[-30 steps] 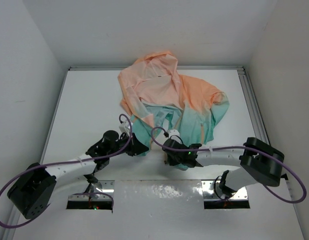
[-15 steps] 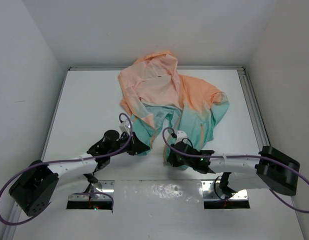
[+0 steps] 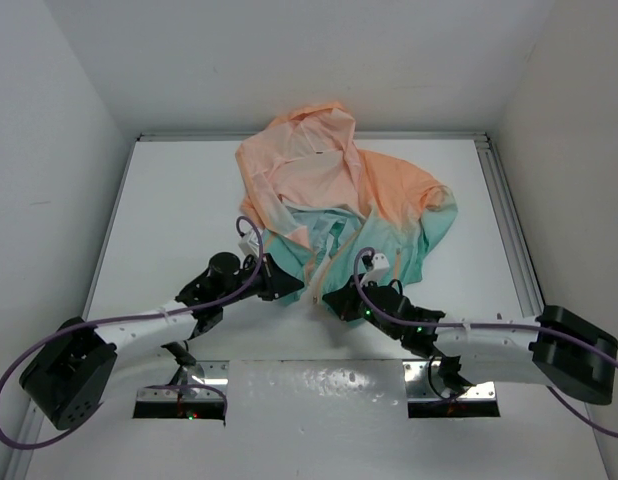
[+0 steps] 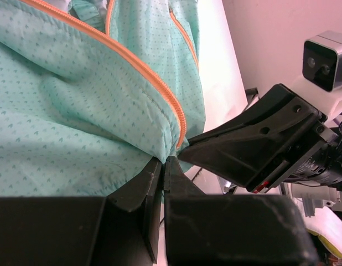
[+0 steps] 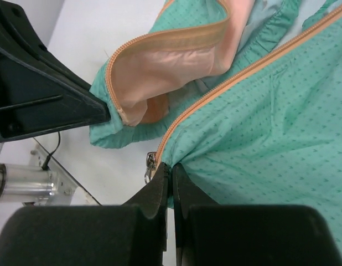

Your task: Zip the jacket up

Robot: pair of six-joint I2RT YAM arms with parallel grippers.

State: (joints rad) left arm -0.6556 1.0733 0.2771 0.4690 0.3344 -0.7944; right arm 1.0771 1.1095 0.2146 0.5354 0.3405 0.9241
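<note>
The jacket [image 3: 339, 200] lies open on the table, peach at the hood, teal at the hem. My left gripper [image 3: 294, 292] is shut on the left front panel's teal hem corner [image 4: 160, 145], right by its orange zipper edge [image 4: 132, 58]. My right gripper [image 3: 334, 300] is shut on the right panel's hem corner [image 5: 215, 155]. The metal zipper slider [image 5: 149, 166] hangs just left of its fingers. The two grippers sit close together at the jacket's bottom edge. The left panel's turned-over corner [image 5: 160, 72] shows in the right wrist view.
White side walls stand to the left and right of the white table [image 3: 169, 220]. A metal rail [image 3: 504, 210] runs along the right edge. Two mounting plates [image 3: 184, 385] lie at the near edge by the arm bases.
My right gripper has moved left and up toward my left gripper, drawing its hem corner along. My left gripper has shifted slightly up. The two hem corners are now closer together.
</note>
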